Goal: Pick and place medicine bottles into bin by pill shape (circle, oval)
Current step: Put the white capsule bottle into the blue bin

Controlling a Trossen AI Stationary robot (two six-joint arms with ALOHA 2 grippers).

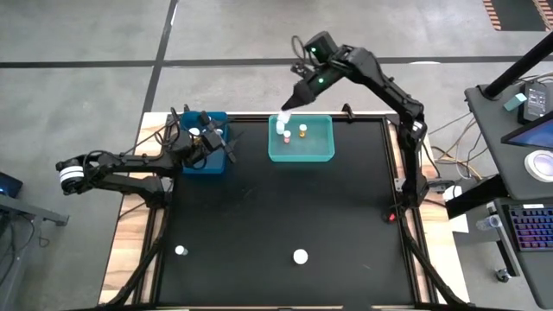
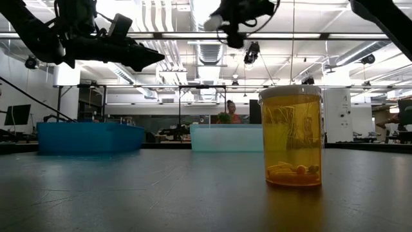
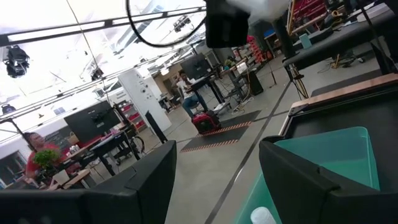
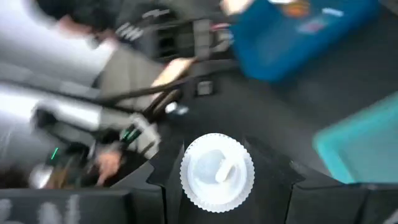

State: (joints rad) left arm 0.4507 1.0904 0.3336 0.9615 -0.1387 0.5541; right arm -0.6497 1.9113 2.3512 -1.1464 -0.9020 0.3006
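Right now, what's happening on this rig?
Bottle sorting in progress. The right tool holds a white-capped bottle above the back-left corner of the teal bin, which already contains a few bottles. The left tool hangs open and empty over the blue bin. Two more bottles wait at the front of the table: a small one and an amber one.

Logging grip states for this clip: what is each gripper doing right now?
Left gripper: open, empty, above the blue bin.
Right gripper: shut on a white-capped bottle, over the teal bin.
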